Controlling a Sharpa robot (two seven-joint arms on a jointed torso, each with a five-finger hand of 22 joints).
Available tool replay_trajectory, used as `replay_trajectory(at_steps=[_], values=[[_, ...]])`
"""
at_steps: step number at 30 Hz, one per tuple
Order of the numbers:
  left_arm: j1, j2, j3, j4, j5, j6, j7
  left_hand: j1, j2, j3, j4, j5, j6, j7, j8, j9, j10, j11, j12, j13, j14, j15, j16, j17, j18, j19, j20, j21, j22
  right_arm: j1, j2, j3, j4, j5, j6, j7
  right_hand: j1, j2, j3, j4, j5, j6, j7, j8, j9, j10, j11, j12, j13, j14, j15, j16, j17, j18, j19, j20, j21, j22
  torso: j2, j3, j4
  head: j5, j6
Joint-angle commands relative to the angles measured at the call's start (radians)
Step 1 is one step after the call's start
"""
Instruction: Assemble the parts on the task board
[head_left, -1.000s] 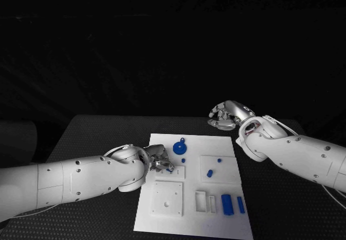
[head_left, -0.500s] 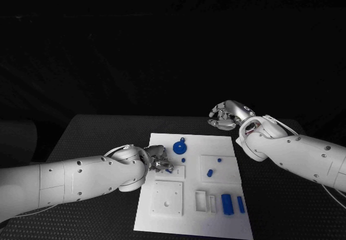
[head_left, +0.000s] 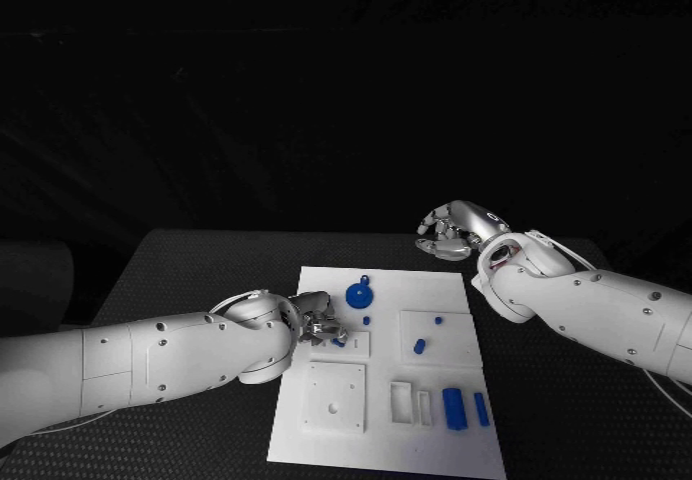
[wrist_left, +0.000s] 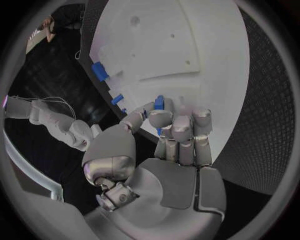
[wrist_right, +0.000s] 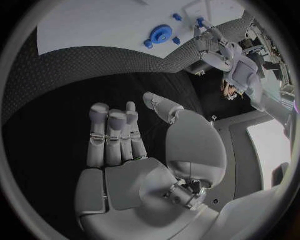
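The white task board (head_left: 387, 440) lies in the middle of the black table. My left hand (head_left: 319, 325) hovers over the board's left side and pinches a small blue part (head_left: 339, 341) between thumb and fingers; the part (wrist_left: 159, 103) sits at the fingertips just above a raised white rectangle. My right hand (head_left: 459, 230) hangs off the board beyond its far right corner, fingers curled in with nothing in them (wrist_right: 119, 135). On the board lie a blue gear (head_left: 359, 294), a small blue peg (head_left: 366, 320), another peg (head_left: 420, 346) and two blue blocks (head_left: 454, 408).
A white square block with a hole (head_left: 335, 395) and white slotted holders (head_left: 411, 402) stand on the near half of the board. Black table (head_left: 188, 280) surrounds the board on all sides. The right wrist view shows the gear (wrist_right: 159, 34) and my left hand (wrist_right: 215, 47).
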Motion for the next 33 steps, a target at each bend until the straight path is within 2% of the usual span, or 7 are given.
replay_trajectory(at_steps=[1, 3, 16, 27, 33], values=[[-0.002, 0.003, 0.0, 0.003, 0.001, 0.017, -0.002, -0.004, 0.006, 0.018, 0.032, -0.018, 0.203, -0.117, 0.081, 0.137, -0.028, -0.025, 0.006, -0.003, 0.027, -0.031, 0.004, -0.003, 0.016, 0.007, -0.11, 0.003, 0.011, 0.0, 0.0, 0.0, 0.002, 0.0, 0.01, 0.006, -0.008, 0.0, -0.007, -0.002, 0.008, 0.008, 0.012, -0.005, 0.002, -0.005, 0.001, 0.001, -0.002, -0.005, 0.0, -0.006, 0.001, 0.03, -0.006, -0.001, -0.004, 0.001, 0.0, 0.0003, 0.0001, 0.001, 0.001], [-0.002, 0.004, 0.0, 0.004, 0.001, 0.018, -0.003, -0.006, 0.008, 0.019, 0.039, -0.036, 0.202, -0.118, 0.083, 0.136, -0.029, -0.025, 0.008, -0.006, 0.026, -0.031, 0.006, -0.006, 0.016, 0.007, -0.11, 0.003, 0.011, 0.0, 0.0, 0.0, 0.002, 0.0, 0.011, 0.005, -0.008, 0.0, -0.007, -0.001, 0.013, 0.008, 0.012, -0.005, 0.002, -0.006, 0.001, 0.001, -0.002, -0.005, 0.0, -0.006, 0.001, 0.03, -0.006, -0.001, -0.004, 0.001, 0.0, 0.0004, 0.0001, 0.0, 0.001], [-0.002, 0.004, 0.0, 0.005, -0.02, 0.012, -0.013, -0.002, 0.01, 0.024, 0.049, -0.073, 0.199, -0.117, 0.084, 0.133, -0.031, -0.025, 0.01, -0.013, 0.025, -0.032, 0.009, -0.012, 0.018, 0.007, -0.11, 0.003, 0.012, 0.0, -0.002, 0.0, 0.004, 0.001, 0.011, 0.005, -0.013, 0.001, -0.009, 0.0, 0.03, 0.008, 0.012, -0.005, 0.002, -0.006, 0.001, 0.003, -0.004, -0.005, 0.0, -0.007, 0.003, 0.03, -0.006, -0.001, -0.005, 0.003, 0.0, 0.0001, 0.0, 0.001, 0.004], [-0.003, 0.004, 0.0, 0.005, -0.043, -0.013, -0.012, 0.009, 0.003, 0.028, 0.049, -0.079, 0.199, -0.117, 0.085, 0.133, -0.031, -0.026, 0.011, -0.016, 0.025, -0.032, 0.01, -0.015, 0.019, 0.007, -0.111, 0.004, 0.012, 0.0, -0.002, 0.0, 0.004, 0.003, 0.011, 0.006, -0.014, 0.002, -0.01, 0.001, 0.037, 0.008, 0.012, -0.005, 0.003, -0.007, 0.001, 0.003, -0.005, -0.005, 0.0, -0.007, 0.003, 0.03, -0.006, -0.001, -0.005, 0.003, 0.0, 0.0, 0.0001, 0.001, 0.005], [-0.006, -0.015, 0.0, 0.03, -0.036, -0.033, -0.004, 0.019, -0.002, 0.031, 0.047, -0.071, 0.199, -0.118, 0.086, 0.133, -0.031, -0.026, 0.013, -0.018, 0.025, -0.032, 0.013, -0.017, 0.019, 0.008, -0.112, 0.005, 0.013, 0.0, -0.003, 0.0, 0.004, 0.005, 0.011, 0.006, -0.015, 0.002, -0.01, 0.001, 0.039, 0.008, 0.012, -0.005, 0.003, -0.007, 0.001, 0.003, -0.005, -0.005, 0.0, -0.007, 0.003, 0.03, -0.006, -0.001, -0.005, 0.003, 0.0, 0.0002, -0.0008, 0.001, 0.005]])
